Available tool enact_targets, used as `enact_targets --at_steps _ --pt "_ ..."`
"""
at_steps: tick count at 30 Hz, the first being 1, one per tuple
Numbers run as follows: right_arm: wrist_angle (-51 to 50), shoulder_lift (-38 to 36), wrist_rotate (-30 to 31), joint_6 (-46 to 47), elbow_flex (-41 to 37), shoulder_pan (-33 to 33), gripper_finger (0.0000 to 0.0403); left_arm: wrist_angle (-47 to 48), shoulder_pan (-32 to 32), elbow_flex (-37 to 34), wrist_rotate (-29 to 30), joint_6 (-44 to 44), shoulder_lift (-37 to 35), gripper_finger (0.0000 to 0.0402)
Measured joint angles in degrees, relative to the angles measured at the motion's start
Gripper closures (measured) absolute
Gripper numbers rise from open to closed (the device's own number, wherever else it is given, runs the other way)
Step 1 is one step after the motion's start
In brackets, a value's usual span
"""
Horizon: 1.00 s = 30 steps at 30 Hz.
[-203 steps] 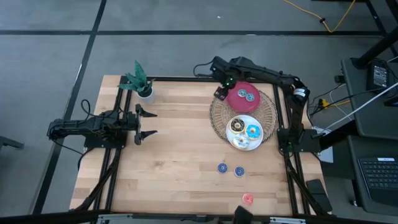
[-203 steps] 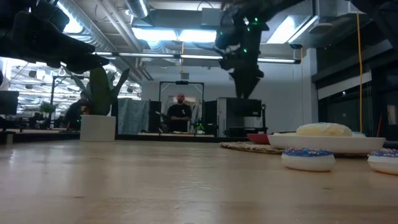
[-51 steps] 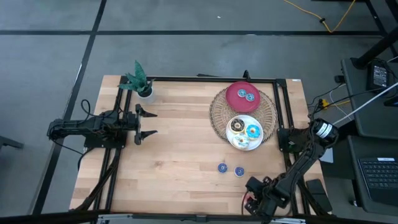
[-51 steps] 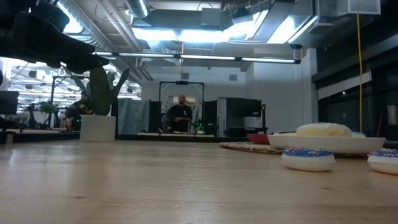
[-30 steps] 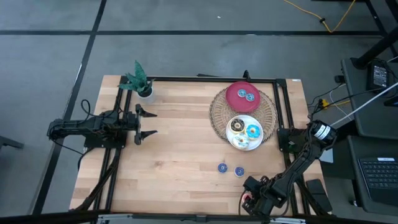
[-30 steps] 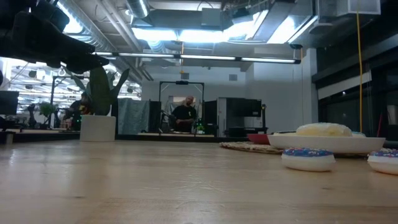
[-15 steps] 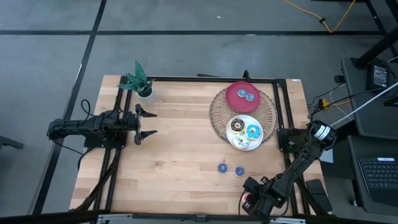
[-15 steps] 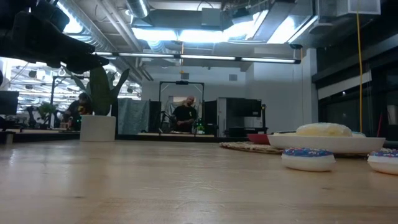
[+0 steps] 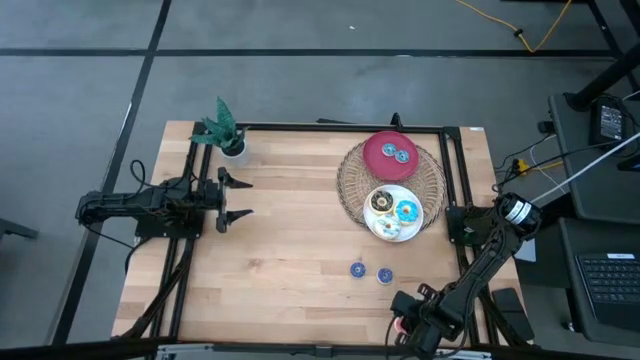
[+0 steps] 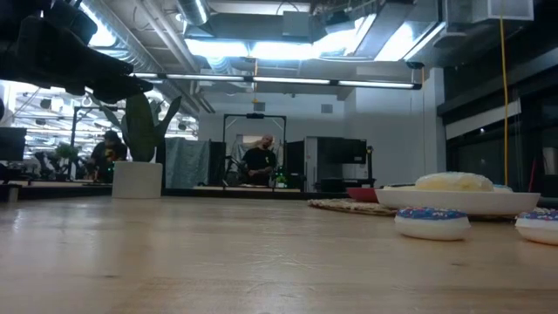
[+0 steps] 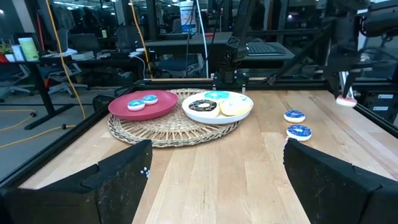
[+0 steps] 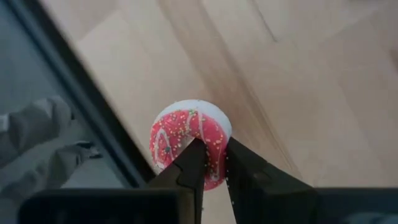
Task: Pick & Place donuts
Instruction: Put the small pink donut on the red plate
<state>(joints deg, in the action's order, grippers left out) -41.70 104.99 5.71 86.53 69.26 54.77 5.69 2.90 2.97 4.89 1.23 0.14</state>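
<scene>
My right gripper (image 9: 398,326) is at the table's near edge, right of the middle, shut on a small red-pink donut (image 12: 186,140). Two small blue donuts (image 9: 357,269) (image 9: 385,274) lie flat on the wood a little farther in. The red plate (image 9: 375,160) holds two more small blue ones. On the white plate (image 9: 378,225) lie a chocolate, a blue-iced and a white-iced donut. My left gripper (image 9: 240,197) hovers open at the table's left side, touching nothing. My right gripper pinches the red-pink donut between its two fingertips (image 12: 198,155), on the part of its ring (image 12: 210,132) nearest the wrist. The fingers come from above, pointing down. The iced face is up. Whether the donut still rests on the wood, I cannot tell.
Both plates stand on a round woven mat (image 9: 350,185) at the far right. A small potted plant (image 9: 225,135) is at the far left corner. A black frame rail (image 12: 81,106) runs along the table's edge right beside the held donut. Bare wood fills the middle.
</scene>
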Motion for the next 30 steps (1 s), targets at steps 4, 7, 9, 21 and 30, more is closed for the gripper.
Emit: enact_targets --at_steps 4,7,9,21,30 --pt "-2.2 0.0 -1.7 -6.3 2.5 -1.2 0.0344 0.0 0.0 0.0 0.0 0.0 0.0 0.0048" --pt "-4.8 -0.1 -2.9 -11.4 4.5 -2.4 0.0344 0.0 0.0 0.0 0.0 0.0 0.0 0.0048" --pt "-6.4 -0.1 -3.7 -15.1 5.8 -3.4 0.0344 0.0 0.0 0.0 0.0 0.0 0.0 0.0049" --pt "-19.9 -0.1 -6.0 -34.4 15.4 -9.0 0.0344 0.0 0.0 0.0 0.0 0.0 0.0 0.0049" --pt "-26.6 -0.1 -6.0 -43.6 22.8 -13.6 0.0344 0.0 0.0 0.0 0.0 0.0 0.0 0.0048"
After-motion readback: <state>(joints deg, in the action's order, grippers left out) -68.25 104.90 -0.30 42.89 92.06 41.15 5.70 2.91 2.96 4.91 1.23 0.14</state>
